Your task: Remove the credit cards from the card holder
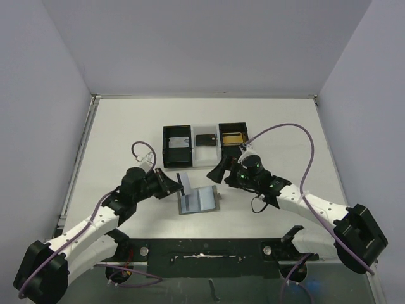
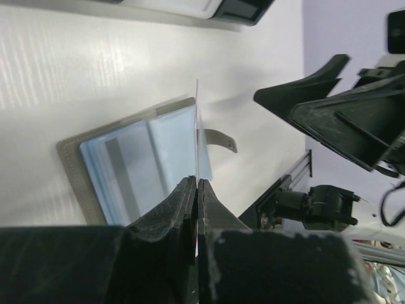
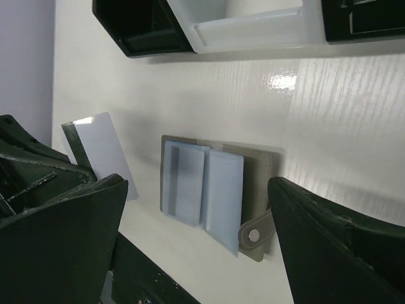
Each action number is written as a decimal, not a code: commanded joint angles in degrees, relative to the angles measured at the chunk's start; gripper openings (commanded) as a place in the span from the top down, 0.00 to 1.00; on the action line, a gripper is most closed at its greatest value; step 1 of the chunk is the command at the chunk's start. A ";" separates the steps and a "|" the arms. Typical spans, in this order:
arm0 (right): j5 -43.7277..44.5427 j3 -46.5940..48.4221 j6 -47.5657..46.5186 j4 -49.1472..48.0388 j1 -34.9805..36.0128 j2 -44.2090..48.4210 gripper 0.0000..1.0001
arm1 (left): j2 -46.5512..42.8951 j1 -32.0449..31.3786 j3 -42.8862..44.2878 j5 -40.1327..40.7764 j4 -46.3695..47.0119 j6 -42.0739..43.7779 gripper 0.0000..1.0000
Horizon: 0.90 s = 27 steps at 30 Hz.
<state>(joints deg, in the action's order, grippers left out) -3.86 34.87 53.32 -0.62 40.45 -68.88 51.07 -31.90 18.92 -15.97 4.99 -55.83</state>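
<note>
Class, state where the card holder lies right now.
Top view: the card holder lies open on the table, near centre, on the near side of the tray.

One card holder lies open at mid-frame, showing two pale panels; I cannot tell how many cards sit in them. Four cards are out of it. One tray, higher up, has three compartments. There are two arms: left arm and right arm.
</note>
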 commanded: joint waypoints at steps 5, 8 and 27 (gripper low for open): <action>-14.97 -8.32 8.77 -22.10 -9.75 5.11 0.02 | -4.96 5.36 -3.37 -10.62 15.61 -0.94 1.00; -17.78 -11.30 10.07 -30.05 -10.17 4.83 0.02 | -4.78 6.04 -4.31 -14.15 20.35 -2.86 1.00; -35.07 -2.16 8.17 -43.05 -3.79 -9.07 0.47 | -1.72 6.16 -5.67 -22.43 34.76 -9.15 1.00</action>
<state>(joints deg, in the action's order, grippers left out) -35.53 30.61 62.81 -38.72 35.79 -77.23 50.15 -26.09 12.01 -35.66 34.13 -64.31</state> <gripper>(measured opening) 0.563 0.014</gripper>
